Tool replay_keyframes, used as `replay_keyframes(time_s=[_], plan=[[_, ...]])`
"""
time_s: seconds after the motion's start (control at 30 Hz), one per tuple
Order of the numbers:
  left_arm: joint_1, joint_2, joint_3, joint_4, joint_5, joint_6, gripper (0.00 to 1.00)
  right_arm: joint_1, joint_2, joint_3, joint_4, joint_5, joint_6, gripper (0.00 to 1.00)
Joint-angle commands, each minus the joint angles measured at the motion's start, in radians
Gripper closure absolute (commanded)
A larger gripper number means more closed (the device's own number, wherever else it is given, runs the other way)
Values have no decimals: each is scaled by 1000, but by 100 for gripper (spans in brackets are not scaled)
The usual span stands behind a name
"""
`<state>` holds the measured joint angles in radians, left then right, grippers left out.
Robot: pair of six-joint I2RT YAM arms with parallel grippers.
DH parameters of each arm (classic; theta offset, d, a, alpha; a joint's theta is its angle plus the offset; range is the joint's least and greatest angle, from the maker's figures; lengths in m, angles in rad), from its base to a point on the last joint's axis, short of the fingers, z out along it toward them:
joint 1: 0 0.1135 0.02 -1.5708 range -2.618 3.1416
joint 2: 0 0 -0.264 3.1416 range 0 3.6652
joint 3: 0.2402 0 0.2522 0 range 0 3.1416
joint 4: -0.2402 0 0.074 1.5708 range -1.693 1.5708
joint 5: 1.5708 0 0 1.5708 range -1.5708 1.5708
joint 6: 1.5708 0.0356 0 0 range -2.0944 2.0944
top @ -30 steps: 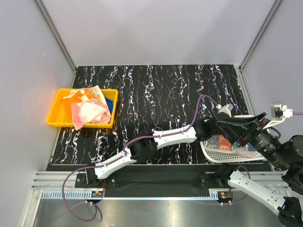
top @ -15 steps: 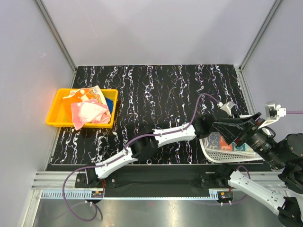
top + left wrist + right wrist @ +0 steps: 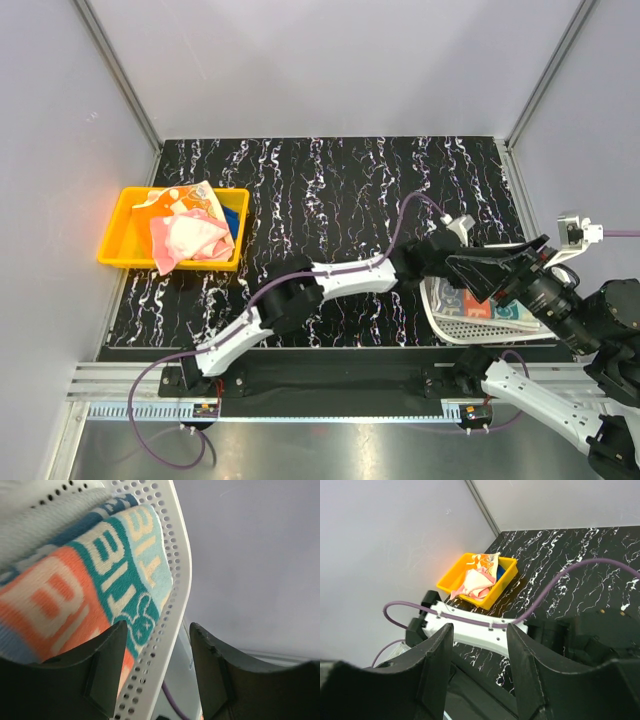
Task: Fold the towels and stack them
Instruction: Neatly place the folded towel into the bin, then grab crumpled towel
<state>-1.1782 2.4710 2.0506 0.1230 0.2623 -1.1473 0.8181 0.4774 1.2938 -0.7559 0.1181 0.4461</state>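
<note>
We judge the task part done: towels lie heaped in the tray, one printed towel lies in the basket, with the left gripper at its rim and the right gripper raised, both part open and empty.

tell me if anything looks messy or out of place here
In the yellow tray, the pink towel lies crumpled, not folded, and droops over the near rim, with a printed towel bunched behind it. Nothing looks spilled or damaged.

A robotics lab test cell — blank grey wall panels, aluminium frame post, black marbled bench.
</note>
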Motion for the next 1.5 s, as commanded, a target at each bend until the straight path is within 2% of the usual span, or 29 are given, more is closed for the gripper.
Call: replay_keyframes(time_s=[0.0, 0.13, 0.2, 0.33, 0.4, 0.5, 0.53, 0.6, 0.73, 0.83, 0.9, 1.1, 1.27, 1.47], plan=[[34, -214, -94, 106, 15, 109, 42, 4, 47, -7, 66, -15, 8, 46], [95, -416, -332, 148, -11, 127, 42, 4, 82, -10, 89, -8, 12, 44], [130, -502, -513, 174, -23, 127, 42, 4, 107, -16, 99, 15, 20, 42], [259, -729, -788, 153, -72, 165, 41, 4, 174, -34, 116, 57, 31, 39], [305, -867, -918, 83, -101, 202, 41, 4, 229, -47, 133, 84, 40, 39], [418, -1049, -1059, -66, -223, 245, 40, 4, 326, -50, 147, 120, 37, 39], [445, -1092, -1089, -156, -251, 251, 40, 4, 351, -44, 148, 130, 36, 39], [517, -1222, -1135, -257, -363, 285, 39, 3, 421, -45, 173, 138, 28, 38], [647, -1366, -1129, -651, -630, 305, 39, 3, 538, -74, 247, 112, 23, 38], [779, -1380, -1097, -811, -780, 324, 38, 1, 639, -90, 315, 57, 26, 38], [877, -1370, -1095, -835, -825, 346, 37, 3, 716, -90, 361, 11, 20, 39], [1093, -1213, -1006, -784, -769, 419, 35, 1, 874, -77, 432, -70, -10, 41], [1177, -978, -856, -780, -768, 477, 35, 1, 929, -94, 460, -104, -21, 41], [1232, -813, -732, -780, -709, 483, 38, 0, 935, -126, 483, -109, -29, 42]])
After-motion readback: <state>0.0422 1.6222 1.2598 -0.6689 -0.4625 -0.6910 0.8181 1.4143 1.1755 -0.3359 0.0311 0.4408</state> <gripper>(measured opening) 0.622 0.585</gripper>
